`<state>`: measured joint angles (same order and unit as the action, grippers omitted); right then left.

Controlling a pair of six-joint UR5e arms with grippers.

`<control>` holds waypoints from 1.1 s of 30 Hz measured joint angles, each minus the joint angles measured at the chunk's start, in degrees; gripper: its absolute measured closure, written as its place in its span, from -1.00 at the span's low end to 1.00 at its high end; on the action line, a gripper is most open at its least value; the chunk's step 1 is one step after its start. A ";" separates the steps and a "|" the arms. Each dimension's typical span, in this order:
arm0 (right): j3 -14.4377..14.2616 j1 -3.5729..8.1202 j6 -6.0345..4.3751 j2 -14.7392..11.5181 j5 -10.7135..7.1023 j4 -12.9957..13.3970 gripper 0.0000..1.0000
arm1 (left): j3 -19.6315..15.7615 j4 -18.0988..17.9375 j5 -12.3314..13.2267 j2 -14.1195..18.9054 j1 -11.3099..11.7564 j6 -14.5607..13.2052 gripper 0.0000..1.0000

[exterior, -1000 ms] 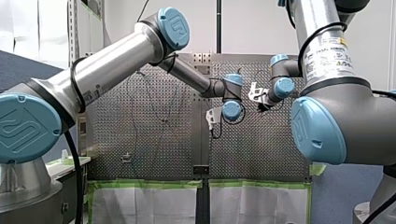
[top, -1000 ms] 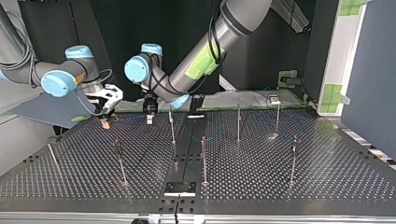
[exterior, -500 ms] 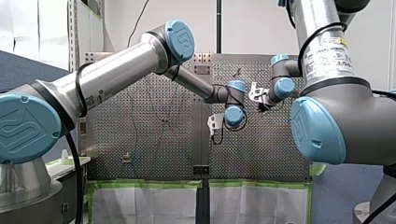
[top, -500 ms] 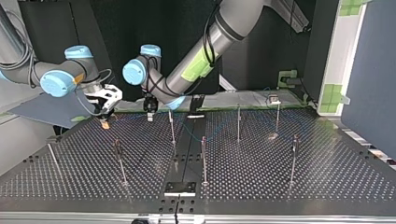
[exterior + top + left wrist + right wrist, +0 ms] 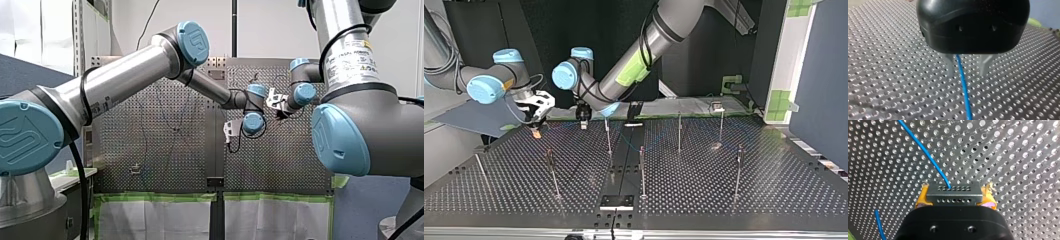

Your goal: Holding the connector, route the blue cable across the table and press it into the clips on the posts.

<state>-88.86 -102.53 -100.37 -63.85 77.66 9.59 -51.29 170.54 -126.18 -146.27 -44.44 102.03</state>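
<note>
Right wrist view: my right gripper (image 5: 955,195) clamped the connector (image 5: 953,190) between yellow pads (image 5: 922,198), blue cable (image 5: 923,147) leaving ahead | left wrist view: my left gripper (image 5: 966,66) stood open, cable passing between its metal fingers (image 5: 984,65).

The left gripper (image 5: 966,74) body hides where the blue cable (image 5: 963,87) starts; the right gripper (image 5: 955,195) body covers part of the connector (image 5: 954,188). Clips on the posts (image 5: 642,170) are too small to tell.
</note>
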 joint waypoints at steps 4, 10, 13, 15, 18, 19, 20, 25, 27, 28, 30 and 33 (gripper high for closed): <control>0.00 0.00 0.05 -0.01 0.02 0.00 1.00 | 0.46 -0.06 -0.03 0.00 -0.11 -0.11 1.00; 0.11 -0.04 0.13 -0.08 -0.04 -0.03 1.00 | 0.60 0.19 -0.15 0.02 -0.17 -0.38 1.00; 0.65 -0.01 0.30 -0.20 -0.09 -0.27 1.00 | 0.73 0.53 -0.47 0.10 -0.30 -0.45 1.00; 1.23 0.03 0.37 -0.45 -0.11 -0.64 1.00 | 1.08 1.05 -0.88 0.18 -0.44 -0.49 1.00; 2.09 0.12 0.39 -1.31 -0.12 -1.62 1.00 | 1.71 2.23 -1.62 0.56 -0.73 -0.49 1.00; 2.28 0.20 0.37 -1.78 -0.10 -1.88 1.00 | 1.87 2.51 -1.87 0.78 -0.84 -0.49 1.00; 2.38 0.27 0.32 -2.15 -0.09 -1.99 1.00 | 2.02 2.79 -2.23 1.16 -0.99 -0.51 1.00; 2.73 0.72 -0.05 -4.51 -0.58 -2.18 1.00 | 2.24 3.17 -3.86 3.28 -1.52 -0.72 1.00; 2.86 0.88 -0.15 -5.39 -1.07 -2.20 1.00 | 2.28 3.21 -4.49 4.28 -1.74 -0.99 1.00; 3.00 0.99 -0.20 -5.91 -1.40 -2.25 1.00 | 2.30 3.23 -4.78 4.74 -1.84 -1.15 1.00; 3.22 1.09 -0.24 -6.45 -1.80 -2.38 1.00 | 2.32 3.27 -5.53 5.84 -2.08 -1.57 1.00; 3.50 1.13 -0.25 -6.88 -2.11 -2.69 1.00 | 2.36 3.30 -6.65 7.07 -2.44 -1.96 1.00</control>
<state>-85.36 -101.40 -100.61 -70.73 75.55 6.90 -48.93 173.84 -132.83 -139.21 -46.89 100.07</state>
